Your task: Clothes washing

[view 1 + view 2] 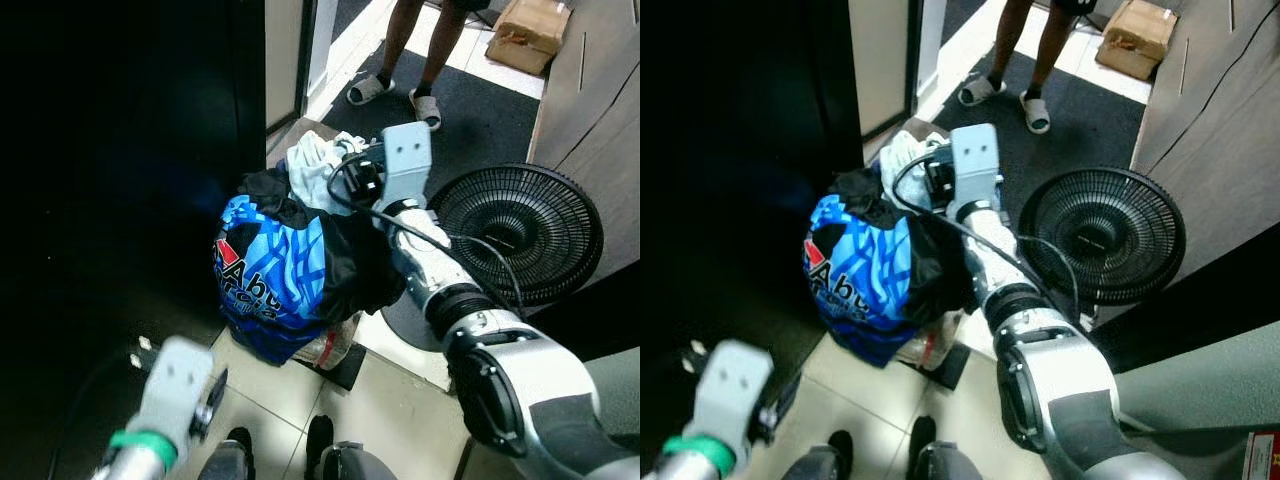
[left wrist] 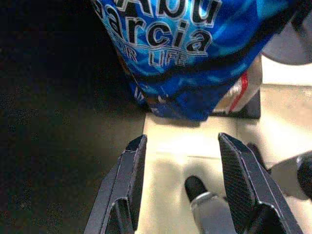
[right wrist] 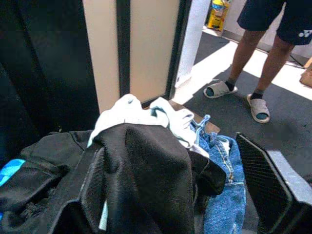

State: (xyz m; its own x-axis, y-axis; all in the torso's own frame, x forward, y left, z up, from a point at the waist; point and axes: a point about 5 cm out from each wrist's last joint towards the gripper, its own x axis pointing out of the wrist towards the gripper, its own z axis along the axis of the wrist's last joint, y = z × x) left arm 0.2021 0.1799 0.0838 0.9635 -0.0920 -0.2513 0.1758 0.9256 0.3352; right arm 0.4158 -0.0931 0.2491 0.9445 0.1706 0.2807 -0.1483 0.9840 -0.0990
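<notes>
A heap of clothes (image 1: 290, 260) lies on the floor against a dark unit: a blue printed shirt (image 1: 265, 270), black garments (image 3: 141, 165), a white piece (image 3: 131, 109) and blue jeans (image 3: 222, 195). My right gripper (image 3: 170, 146) reaches over the top of the heap with its fingers wide apart, open. Black cloth lies between them and drapes over one finger (image 3: 87, 195); the other finger (image 3: 268, 185) is bare. My left gripper (image 2: 183, 180) hangs high over the tiled floor in front of the heap, open, nothing between its fingers.
A black floor fan (image 1: 520, 230) stands right of the heap, close to my right arm. A person in sandals (image 1: 400, 60) stands on the dark mat behind. A cardboard box (image 1: 530, 30) sits at the back right. The dark unit (image 1: 120, 150) fills the left.
</notes>
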